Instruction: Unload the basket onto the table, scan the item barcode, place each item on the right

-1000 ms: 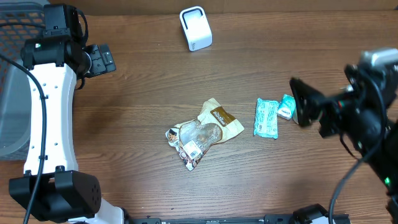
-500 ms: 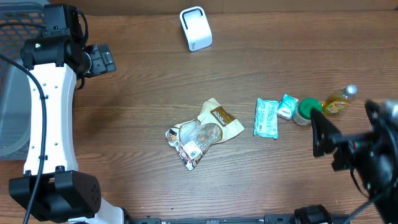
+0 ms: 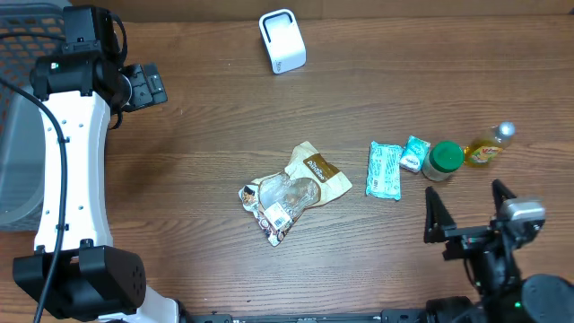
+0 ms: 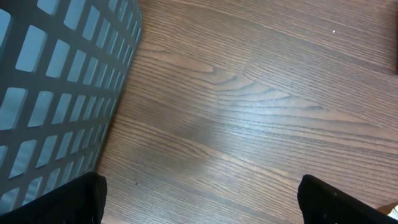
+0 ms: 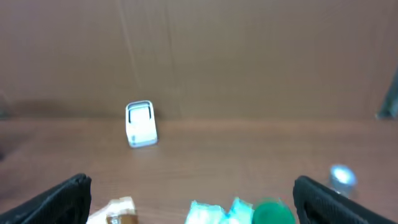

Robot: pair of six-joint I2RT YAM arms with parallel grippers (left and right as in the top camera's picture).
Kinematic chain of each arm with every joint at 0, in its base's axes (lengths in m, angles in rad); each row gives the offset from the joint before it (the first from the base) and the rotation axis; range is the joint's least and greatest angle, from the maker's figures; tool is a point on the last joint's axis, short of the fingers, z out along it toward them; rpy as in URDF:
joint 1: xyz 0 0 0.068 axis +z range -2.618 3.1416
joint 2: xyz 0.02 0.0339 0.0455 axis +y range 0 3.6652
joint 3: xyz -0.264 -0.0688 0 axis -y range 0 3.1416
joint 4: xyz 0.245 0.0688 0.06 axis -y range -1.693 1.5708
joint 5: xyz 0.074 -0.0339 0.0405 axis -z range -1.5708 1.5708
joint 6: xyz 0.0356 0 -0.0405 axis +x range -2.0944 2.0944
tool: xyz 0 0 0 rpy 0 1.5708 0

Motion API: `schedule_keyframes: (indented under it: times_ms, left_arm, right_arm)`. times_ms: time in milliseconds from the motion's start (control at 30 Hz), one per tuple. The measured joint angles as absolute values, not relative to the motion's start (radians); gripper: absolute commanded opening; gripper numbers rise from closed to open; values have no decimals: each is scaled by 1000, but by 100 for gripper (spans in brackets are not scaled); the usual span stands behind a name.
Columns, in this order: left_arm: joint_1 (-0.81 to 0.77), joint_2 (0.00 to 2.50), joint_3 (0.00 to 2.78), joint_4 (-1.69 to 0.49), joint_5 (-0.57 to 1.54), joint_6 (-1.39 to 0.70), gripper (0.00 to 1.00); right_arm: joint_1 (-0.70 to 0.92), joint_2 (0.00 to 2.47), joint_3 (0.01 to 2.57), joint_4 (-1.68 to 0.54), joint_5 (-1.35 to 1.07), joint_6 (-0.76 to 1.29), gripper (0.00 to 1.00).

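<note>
A white barcode scanner (image 3: 282, 40) stands at the back of the wooden table, and it shows small and upright (image 5: 140, 123) in the right wrist view. A crumpled brown-and-clear snack bag (image 3: 291, 193) lies mid-table with a barcode label facing up. To its right lie a teal packet (image 3: 385, 170), a smaller teal packet (image 3: 413, 153), a green-lidded jar (image 3: 442, 160) and a yellow bottle (image 3: 489, 148). My right gripper (image 3: 466, 208) is open near the front right edge and holds nothing. My left gripper (image 3: 143, 87) hangs open and empty at the far left.
A grey mesh basket (image 3: 18, 135) stands at the table's left edge, close beside the left gripper's fingers (image 4: 81, 199). A brown cardboard wall (image 5: 199, 56) rises behind the scanner. In the right wrist view the teal packets (image 5: 208, 213) and green lid (image 5: 272, 211) lie just ahead.
The right arm has pulled back from over the jar and bottle toward the front edge, uncovering both. The left arm and the items have not moved.
</note>
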State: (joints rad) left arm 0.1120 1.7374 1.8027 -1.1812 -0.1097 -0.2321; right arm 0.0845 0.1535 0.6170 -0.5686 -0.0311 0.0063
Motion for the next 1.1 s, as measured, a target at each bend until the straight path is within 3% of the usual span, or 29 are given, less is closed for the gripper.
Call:
schedule_keyframes:
  times_ms: [200,567,733,1100]
  left_arm:
    - [112,1737,1803,-1182,-109,-232,99]
    - [112,1737,1803,-1182,-110,-232,100]
    - [112,1737,1803,-1182,-110,-232,99]
    - [112,1737,1803,-1182,-110,-232,100]
  right_arm:
    - [64,26,378,-194,-80,7,100]
    - [59,13,69,464,-68,6,100]
    - [59,14,18,397,-62,19,100]
    - [59,10,18,-49,-62,28,100]
